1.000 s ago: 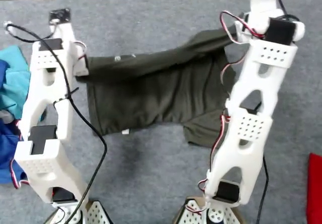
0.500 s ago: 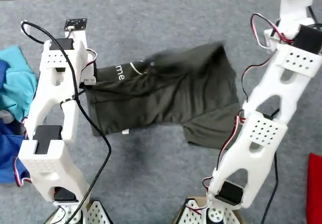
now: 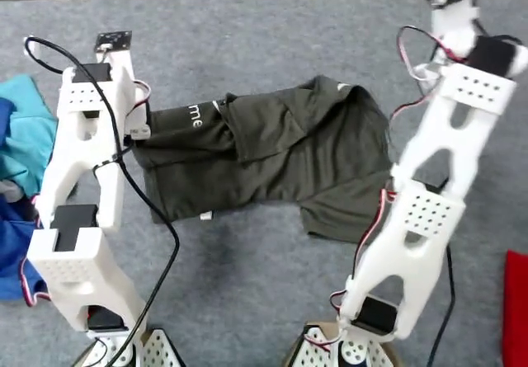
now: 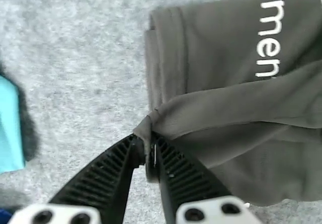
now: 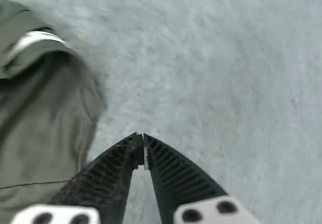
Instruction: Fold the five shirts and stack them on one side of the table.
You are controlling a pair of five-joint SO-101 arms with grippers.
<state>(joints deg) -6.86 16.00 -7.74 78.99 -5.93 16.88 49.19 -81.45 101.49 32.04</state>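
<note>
Shirt (image 4: 241, 108), dark olive: fold pinched tight in my left gripper (image 4: 149, 156). My right gripper (image 5: 141, 152): closed, apparently empty, table (image 5: 226, 58) beyond its tips.

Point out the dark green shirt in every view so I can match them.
High view: dark green shirt spread mid-table between the arms.
Left wrist view: its edge pinched in the left gripper.
Right wrist view: lying beside the right gripper, untouched.
Shared landmark: grey table cover.
</note>
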